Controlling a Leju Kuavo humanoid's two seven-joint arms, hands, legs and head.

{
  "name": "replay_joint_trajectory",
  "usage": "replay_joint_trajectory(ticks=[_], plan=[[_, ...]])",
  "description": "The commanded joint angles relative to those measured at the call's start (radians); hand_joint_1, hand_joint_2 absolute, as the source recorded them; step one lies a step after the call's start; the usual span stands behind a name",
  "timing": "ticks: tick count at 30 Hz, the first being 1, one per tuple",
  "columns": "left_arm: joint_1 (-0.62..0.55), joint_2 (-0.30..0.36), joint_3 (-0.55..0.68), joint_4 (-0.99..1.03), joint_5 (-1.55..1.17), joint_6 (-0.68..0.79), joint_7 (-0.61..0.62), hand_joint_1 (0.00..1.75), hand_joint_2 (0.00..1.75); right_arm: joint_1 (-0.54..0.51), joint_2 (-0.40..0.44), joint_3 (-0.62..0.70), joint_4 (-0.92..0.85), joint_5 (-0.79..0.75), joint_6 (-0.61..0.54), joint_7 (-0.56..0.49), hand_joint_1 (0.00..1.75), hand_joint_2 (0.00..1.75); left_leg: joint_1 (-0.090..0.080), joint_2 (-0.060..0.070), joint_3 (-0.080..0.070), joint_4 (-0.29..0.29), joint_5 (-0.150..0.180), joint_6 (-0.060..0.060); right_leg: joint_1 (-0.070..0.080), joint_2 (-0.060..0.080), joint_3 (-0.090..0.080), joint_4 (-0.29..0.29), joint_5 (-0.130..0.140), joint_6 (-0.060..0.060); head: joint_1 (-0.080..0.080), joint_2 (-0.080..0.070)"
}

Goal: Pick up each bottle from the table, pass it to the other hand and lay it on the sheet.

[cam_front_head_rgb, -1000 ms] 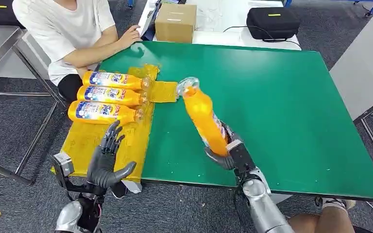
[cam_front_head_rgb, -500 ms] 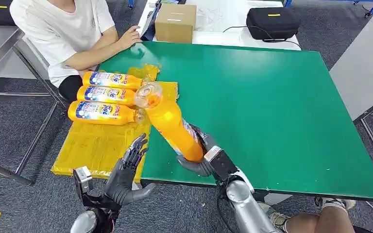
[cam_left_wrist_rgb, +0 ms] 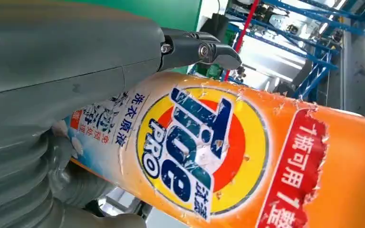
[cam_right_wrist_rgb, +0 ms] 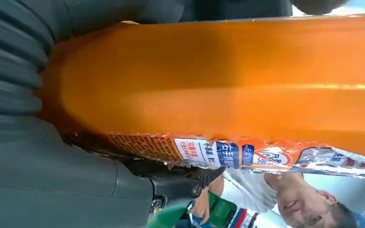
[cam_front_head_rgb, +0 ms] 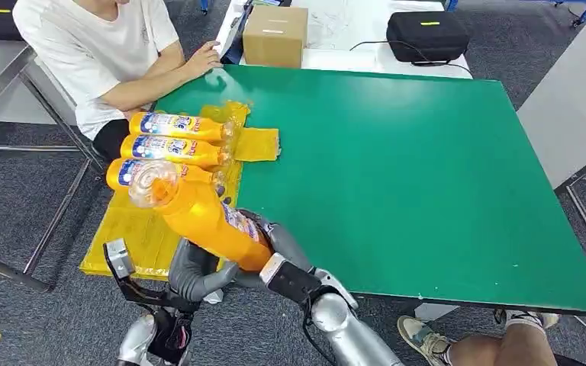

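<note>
Orange plastic bottle (cam_front_head_rgb: 206, 221), now leftward over yellow sheet (cam_front_head_rgb: 141, 225)

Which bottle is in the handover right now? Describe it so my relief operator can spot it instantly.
Start at the green table and go to its near left corner, by the yellow sheet. There an orange bottle is held in the air between the right hand and left hand. Unlike the three bottles lying on the sheet, it is raised and tilted, cap end up.
</note>
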Motion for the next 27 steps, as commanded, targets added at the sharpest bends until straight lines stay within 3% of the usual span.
replay_joint_trajectory(ticks=[1, 12, 13, 14, 15, 24, 25, 26, 27], plan=[[-0.056, -0.004, -0.037, 0.049, 0.052, -0.046, -0.010, 0.00, 1.75, -0.069, -0.001, 0.099, 0.161, 0.019, -0.008, 0.026, 1.75, 1.75, 0.001, -0.001, 0.003, -0.001, -0.001, -0.001, 0.001, -0.001, 0.004, -0.001, -0.001, -0.001, 0.000, 0.000], [-0.069, 0.008, -0.050, 0.039, -0.057, 0.039, -0.026, 0.00, 1.75, -0.084, -0.004, 0.122, 0.258, 0.061, -0.045, 0.054, 1.75, 1.75, 0.001, -0.002, 0.003, 0.000, -0.001, -0.001, 0.001, -0.002, 0.004, -0.001, -0.001, -0.001, -0.001, 0.000], [-0.072, 0.006, -0.050, 0.053, -0.059, 0.042, -0.028, 0.24, 1.75, -0.086, -0.003, 0.124, 0.261, 0.063, -0.046, 0.057, 1.75, 1.75, 0.001, -0.003, 0.006, 0.000, -0.002, -0.001, 0.001, -0.003, 0.006, -0.001, -0.003, -0.002, -0.001, 0.000], [-0.073, 0.009, -0.052, 0.070, -0.061, 0.041, -0.025, 1.45, 1.75, -0.089, 0.000, 0.122, 0.266, 0.064, -0.051, 0.065, 1.75, 1.75, 0.001, -0.003, 0.005, -0.001, -0.001, -0.001, 0.001, -0.003, 0.005, -0.001, -0.002, -0.001, -0.001, 0.000], [-0.072, 0.010, -0.052, 0.074, -0.079, 0.054, -0.029, 1.75, 1.75, -0.092, 0.002, 0.120, 0.268, 0.065, -0.054, 0.071, 1.75, 1.75, 0.001, -0.003, 0.007, 0.000, -0.002, -0.001, 0.001, -0.004, 0.007, -0.001, -0.003, -0.002, 0.000, 0.000], [-0.069, 0.010, -0.030, 0.078, -0.126, 0.136, 0.009, 1.75, 1.75, -0.111, 0.019, 0.132, 0.305, 0.085, -0.073, 0.124, 1.75, 1.75, 0.001, -0.002, 0.006, 0.000, -0.002, -0.002, 0.001, -0.002, 0.006, 0.000, -0.003, -0.002, -0.001, 0.000], [-0.069, 0.009, -0.026, 0.081, -0.124, 0.142, 0.013, 1.75, 1.75, -0.110, 0.023, 0.127, 0.305, 0.081, -0.078, 0.127, 1.26, 1.75, 0.001, -0.002, 0.004, 0.000, -0.001, -0.001, 0.001, -0.002, 0.004, 0.000, -0.002, -0.001, 0.000, 0.000], [-0.068, 0.008, -0.019, 0.080, -0.121, 0.150, 0.016, 1.75, 1.75, -0.106, 0.031, 0.121, 0.302, 0.078, -0.095, 0.134, 0.02, 1.75, 0.001, -0.001, 0.006, 0.000, -0.002, -0.002, 0.001, -0.002, 0.006, 0.000, -0.003, -0.002, -0.001, 0.000], [-0.067, 0.008, -0.014, 0.079, -0.118, 0.154, 0.018, 1.75, 1.75, -0.101, 0.037, 0.116, 0.300, 0.074, -0.103, 0.135, 0.00, 1.75, 0.001, -0.001, 0.005, 0.000, -0.002, -0.001, 0.001, -0.001, 0.005, 0.000, -0.002, -0.002, 0.000, 0.000]])
